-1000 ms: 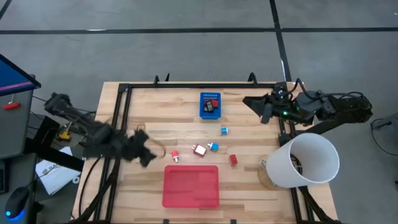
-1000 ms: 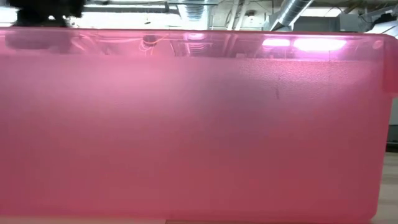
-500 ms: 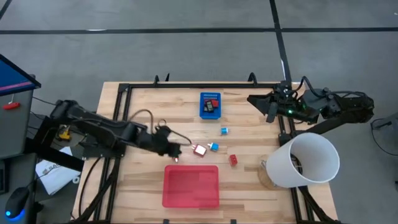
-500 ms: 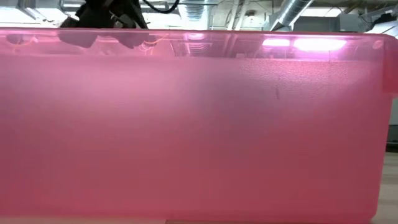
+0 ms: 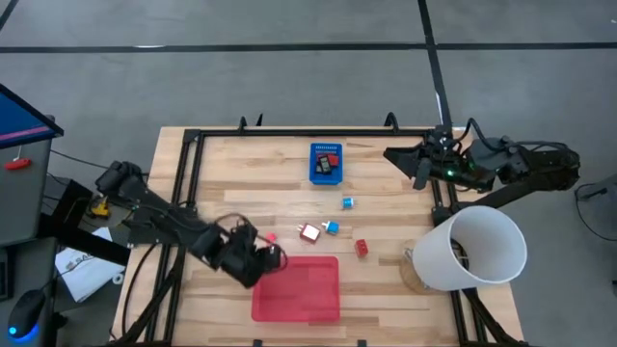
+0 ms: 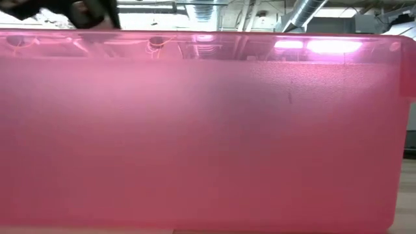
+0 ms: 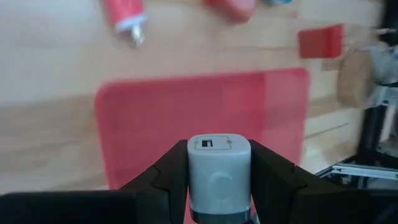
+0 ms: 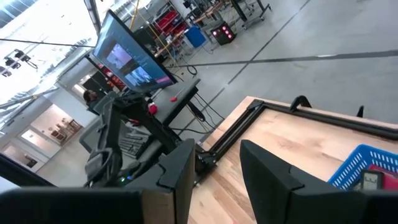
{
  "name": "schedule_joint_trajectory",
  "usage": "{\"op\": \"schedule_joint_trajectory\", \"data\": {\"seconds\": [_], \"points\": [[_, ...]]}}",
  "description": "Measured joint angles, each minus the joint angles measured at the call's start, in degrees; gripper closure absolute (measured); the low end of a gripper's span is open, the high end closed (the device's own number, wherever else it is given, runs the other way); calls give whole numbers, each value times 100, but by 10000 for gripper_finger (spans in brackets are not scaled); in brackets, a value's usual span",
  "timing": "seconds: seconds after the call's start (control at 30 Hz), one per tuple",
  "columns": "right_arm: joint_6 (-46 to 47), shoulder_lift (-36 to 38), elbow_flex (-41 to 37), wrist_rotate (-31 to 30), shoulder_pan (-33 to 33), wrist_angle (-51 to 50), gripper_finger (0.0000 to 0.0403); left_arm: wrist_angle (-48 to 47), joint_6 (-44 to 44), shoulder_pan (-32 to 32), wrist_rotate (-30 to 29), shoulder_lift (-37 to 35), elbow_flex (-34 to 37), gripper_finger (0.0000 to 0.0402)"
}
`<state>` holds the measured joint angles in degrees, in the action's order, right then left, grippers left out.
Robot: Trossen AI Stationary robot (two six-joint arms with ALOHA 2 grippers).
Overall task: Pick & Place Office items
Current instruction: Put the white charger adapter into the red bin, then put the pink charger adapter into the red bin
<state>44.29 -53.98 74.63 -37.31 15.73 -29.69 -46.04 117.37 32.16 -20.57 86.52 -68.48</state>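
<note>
My left gripper (image 5: 262,258) hangs over the far-left corner of the flat red tray (image 5: 299,289) and is shut on a white-silver block (image 7: 219,171). On the wood beyond the tray lie loose office items: a red piece with a white tip (image 5: 271,237), a red-and-white piece (image 5: 309,232), a blue-and-white piece (image 5: 331,227), a red block (image 5: 362,248) and a blue piece (image 5: 347,202). The blue perforated bin (image 5: 326,162) holds a few more. My right gripper (image 5: 415,166) waits open at the table's far right edge. My left gripper pinches the white-silver block by its two opposite sides (image 7: 193,171) between the two dark fingers (image 7: 166,179). The fingers slant down from the table's left. The block is lifted clear above the red tray (image 7: 205,112), its slotted end face toward the wrist camera.
A large white lampshade-like cylinder stands upright at the table's right near corner. Black rails (image 5: 183,193) run along the left, far and right edges. In the low view the red tray's wall (image 6: 208,130) fills nearly everything, with a dark bit of arm (image 6: 78,10) above it.
My left gripper swung from the table's left edge rightward to the loose pieces by the red-and-white item, then drew back toward the near edge and now stands over the red tray's far-left corner.
</note>
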Motion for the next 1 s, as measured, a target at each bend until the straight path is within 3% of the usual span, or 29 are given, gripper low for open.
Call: {"op": "schedule_joint_trajectory", "data": {"seconds": [0.17,0.73,0.9,1.0], "points": [[124,0,0,3,0,-210,280,65,594,298,29,403,-1,278],[92,4,0,-3,82,-256,280,-171,407,247,447,1094,-3,278],[-58,4,-2,-12,204,-83,280,-405,464,247,391,1090,-3,225],[-77,4,-2,-28,227,-77,280,-530,480,247,383,1090,-3,217]]}}
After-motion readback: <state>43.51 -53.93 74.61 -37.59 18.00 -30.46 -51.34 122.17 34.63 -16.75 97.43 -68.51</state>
